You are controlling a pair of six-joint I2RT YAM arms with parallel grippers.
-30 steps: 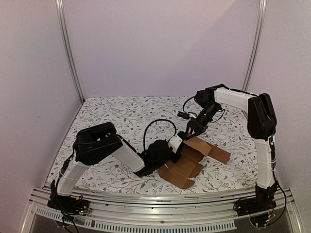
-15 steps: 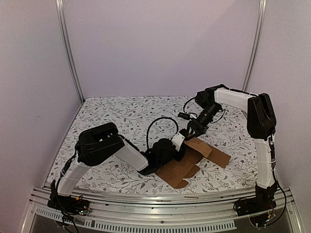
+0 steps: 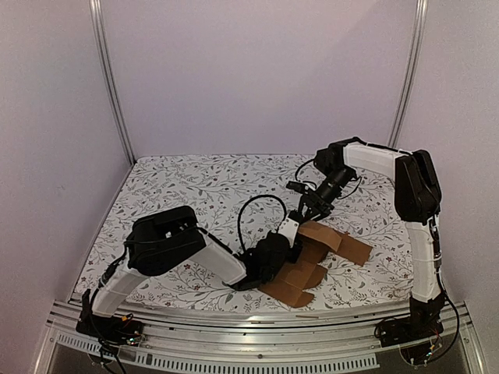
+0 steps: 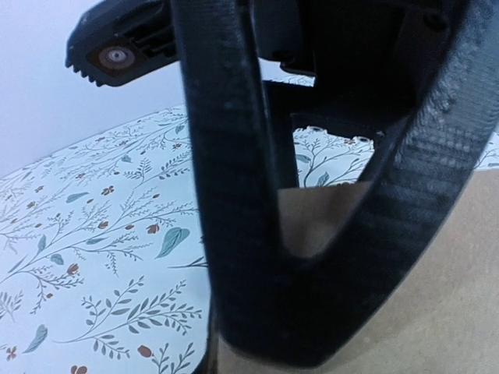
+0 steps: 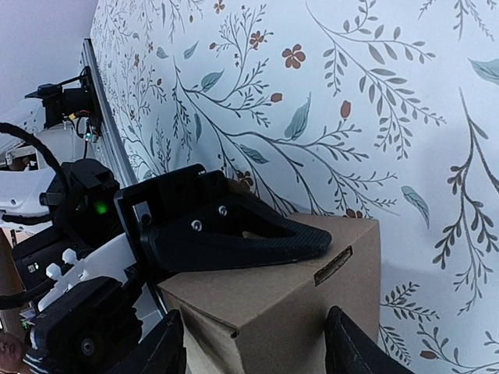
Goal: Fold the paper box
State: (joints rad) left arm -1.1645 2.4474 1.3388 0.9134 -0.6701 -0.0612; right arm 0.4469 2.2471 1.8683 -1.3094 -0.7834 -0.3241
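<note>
Paper box (image 3: 304,274) on floral tablecloth (image 3: 195,187), about 5 o'clock from table centre, part-folded: raised panels in middle, flat flaps out toward 3 and 7 o'clock

Left gripper (image 3: 293,238) at box's 10 o'clock side; one black finger (image 5: 234,241) lies flat on top panel; released or clenched, cannot tell

Right gripper (image 3: 306,212) at box's 12 o'clock edge, just above it, released; fingers (image 5: 168,347) apart, cardboard wall showing between them
</note>
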